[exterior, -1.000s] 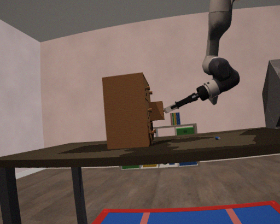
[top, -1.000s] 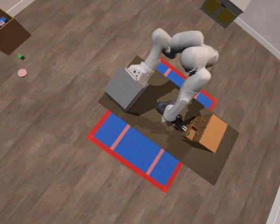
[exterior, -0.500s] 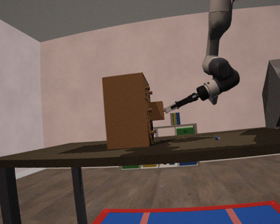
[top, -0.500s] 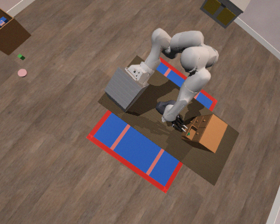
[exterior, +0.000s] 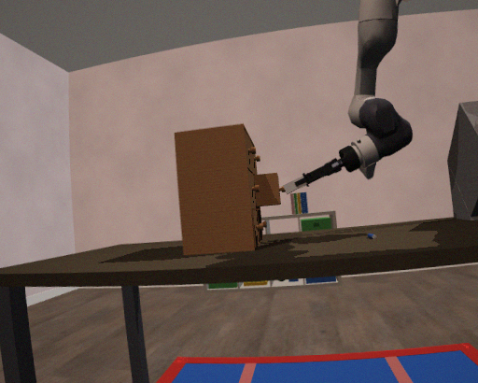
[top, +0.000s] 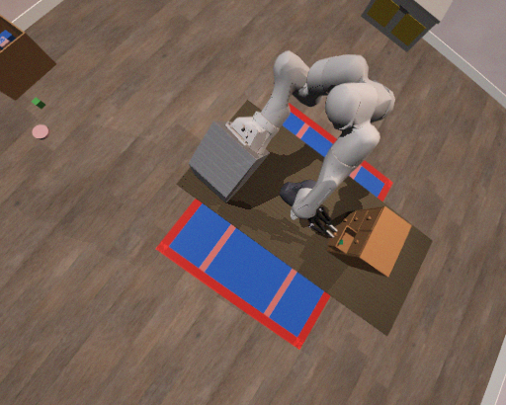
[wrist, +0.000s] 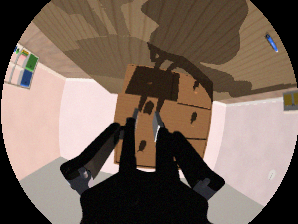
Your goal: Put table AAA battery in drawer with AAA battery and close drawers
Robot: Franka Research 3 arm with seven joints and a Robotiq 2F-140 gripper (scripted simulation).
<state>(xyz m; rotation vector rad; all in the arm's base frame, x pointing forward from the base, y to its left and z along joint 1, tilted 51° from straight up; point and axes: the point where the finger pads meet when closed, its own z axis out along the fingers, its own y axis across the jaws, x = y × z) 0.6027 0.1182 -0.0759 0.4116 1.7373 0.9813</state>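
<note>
1. Only the exterior view showed the side profile. A brown chest stood on the dark tabletop with one middle drawer pulled partly out, and the other fronts sat flush.
2. From above, the top view looked into that open drawer and showed a small green thing inside it, which the exterior view hid. I could not make out a battery in the drawer.
3. The wrist view faced the chest head-on, with the drawer's knob between the two fingertips.
4. Coloured panels on a far shelf were too small to read, and no brand showed on the chest.
5. The end effector was only narrowly parted and gripped nothing. Its tips sat at the knob, one on either side.
6. The AAA battery, a small blue piece, lay on the tabletop well apart from the end effector. It was lower than the fingertips and off toward the arm's base side.
7. The wrist view caught the same battery near its edge. I could not pick it out in the top view, where the end effector met the chest.
</note>
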